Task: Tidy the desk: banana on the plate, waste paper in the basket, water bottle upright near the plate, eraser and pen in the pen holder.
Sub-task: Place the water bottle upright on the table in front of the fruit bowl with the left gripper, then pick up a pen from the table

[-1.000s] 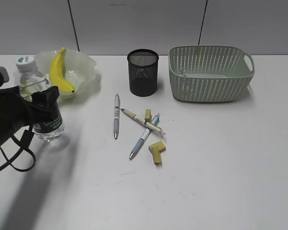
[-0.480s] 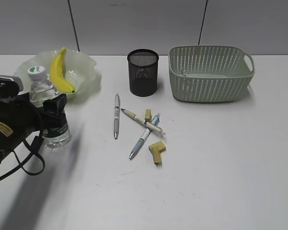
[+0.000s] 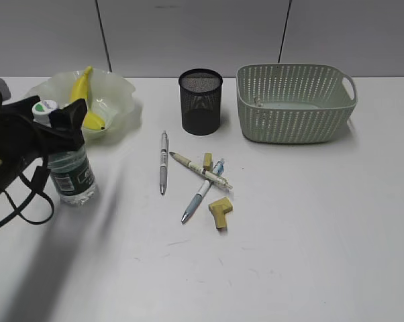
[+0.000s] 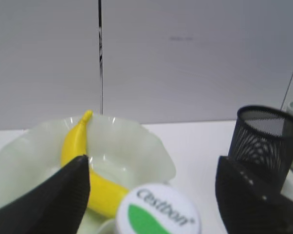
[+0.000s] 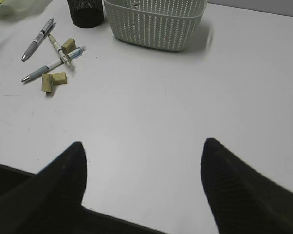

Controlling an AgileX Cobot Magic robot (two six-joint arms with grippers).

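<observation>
Exterior view: we see the water bottle (image 3: 70,176) standing upright on the counter (image 3: 303,255), at about seven o'clock from the plate (image 3: 115,94) and just beside it, which we judge satisfies the "upright near the plate" clause. The left gripper (image 3: 51,124) sits over the bottle's neck; in the left wrist view its two dark fingers (image 4: 64,195) stand apart on either side of the white cap (image 4: 157,210) with clear gaps, so we read them as released, placed there to let the bottle stand alone. The cap bears a green patch and lettering that reads roughly "Cestbon"; the white lettering on the dark green label is too small to read. The banana (image 3: 83,100) lies in the plate, stem toward twelve o'clock. The pen holder (image 3: 200,100) stands at three o'clock from the plate, and the basket (image 3: 296,102) at three o'clock from the holder; we cannot tell whether the waste paper lies inside it. Three pens (image 3: 163,161) and three yellowish erasers (image 3: 219,211) lie loose at six o'clock from the holder, so we judge that clause still unfinished. In the right wrist view the right gripper (image 5: 142,168) hovers over bare counter, fingers spread wide and grasping nothing, ready for those items.
</observation>
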